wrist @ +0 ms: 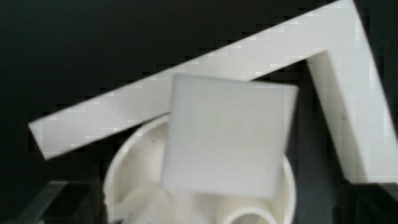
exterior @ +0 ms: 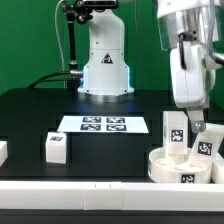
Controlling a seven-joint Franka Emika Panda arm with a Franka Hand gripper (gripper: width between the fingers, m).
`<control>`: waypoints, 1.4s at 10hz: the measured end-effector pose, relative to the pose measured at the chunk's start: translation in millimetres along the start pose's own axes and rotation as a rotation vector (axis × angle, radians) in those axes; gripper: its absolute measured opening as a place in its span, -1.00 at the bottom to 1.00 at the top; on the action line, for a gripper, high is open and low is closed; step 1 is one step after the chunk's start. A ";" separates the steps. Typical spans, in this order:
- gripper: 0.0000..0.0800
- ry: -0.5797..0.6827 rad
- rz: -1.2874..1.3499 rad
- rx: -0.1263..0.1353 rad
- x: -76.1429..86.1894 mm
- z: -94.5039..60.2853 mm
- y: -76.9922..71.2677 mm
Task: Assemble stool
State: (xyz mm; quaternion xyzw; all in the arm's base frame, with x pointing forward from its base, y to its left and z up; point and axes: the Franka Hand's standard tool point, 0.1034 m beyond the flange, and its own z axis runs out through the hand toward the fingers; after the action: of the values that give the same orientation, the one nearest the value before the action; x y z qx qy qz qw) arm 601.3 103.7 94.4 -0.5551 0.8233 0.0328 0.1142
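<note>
The danger I see is with the leg point(exterior: 176, 131) just below my gripper point(exterior: 193, 126). It leans at a slant on the round seat point(exterior: 165, 168), but I cannot tell if it is really fixed into it. If it only rests there, one finger brushing it when I lift could tip it. It could then knock the second leg point(exterior: 205, 148), which stands just beside my gripper on the same seat.

In the wrist view the seat point(wrist: 134, 175) lies near the corner of the white border rails point(wrist: 338, 60), so a fallen leg may end against them, where it is difficult to grasp.

My jaws are wide open.

My arm stands almost vertical above the seat, with the fingers pointing down at the table. A third leg point(exterior: 57, 147) lies well apart from me, near the marker board point(exterior: 103, 124).
</note>
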 end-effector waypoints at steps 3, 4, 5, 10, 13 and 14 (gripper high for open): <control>0.62 0.012 -0.201 0.020 35.1 -23.2 -30.9; 0.62 0.022 -0.220 0.032 50.5 -27.5 -42.3; 0.62 0.033 -0.213 0.041 63.8 -28.9 -51.5; 0.62 0.039 -0.254 0.029 58.7 -24.2 -46.1; 0.62 0.073 -0.545 -0.031 79.8 -21.0 -46.9; 0.62 0.074 -0.619 -0.033 89.6 -23.7 -51.4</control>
State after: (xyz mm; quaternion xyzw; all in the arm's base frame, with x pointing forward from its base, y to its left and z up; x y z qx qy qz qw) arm 613.0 -1.4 101.1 -0.7819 0.6183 -0.0104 0.0794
